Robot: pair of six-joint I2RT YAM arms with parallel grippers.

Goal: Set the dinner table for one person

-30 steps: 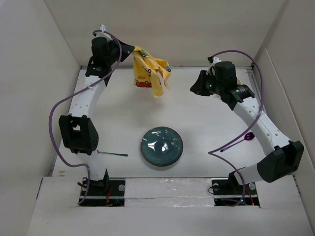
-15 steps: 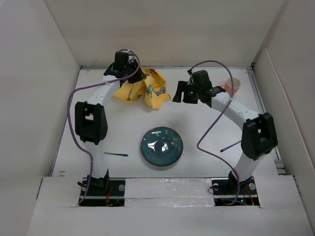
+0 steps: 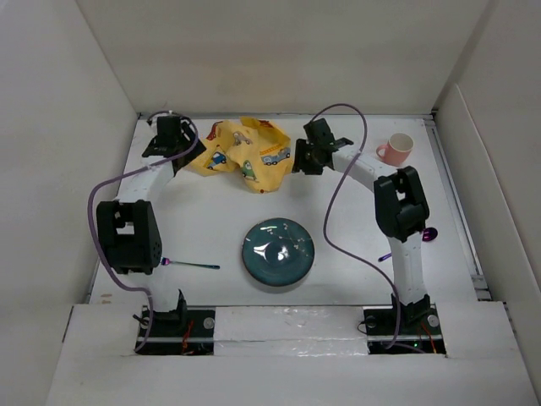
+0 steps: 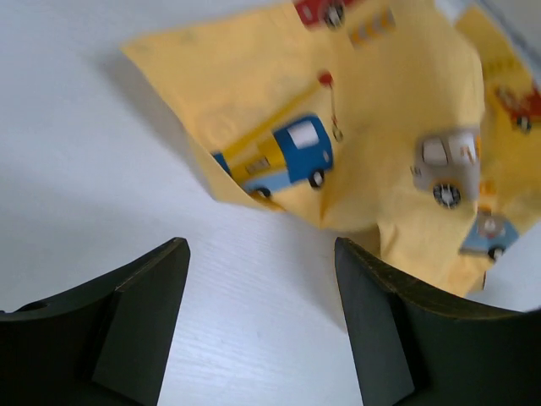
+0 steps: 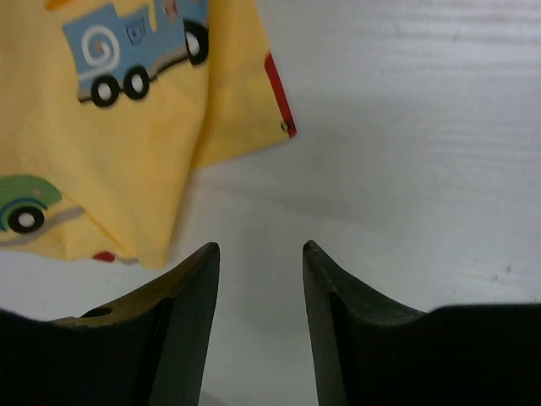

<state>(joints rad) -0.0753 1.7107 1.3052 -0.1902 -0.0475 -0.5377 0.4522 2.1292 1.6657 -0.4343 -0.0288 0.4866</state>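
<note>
Left hand (image 4: 258, 275) hovers empty over dinner table (image 4: 76, 178).

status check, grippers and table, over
Open and empty: left gripper, right gripper, flanking mat. Far end of table: mat bunched, not flat. Clear of it: bowl, cup.

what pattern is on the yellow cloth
Cartoon cars and trucks on the yellow placemat, clearest in the left wrist view.
</note>
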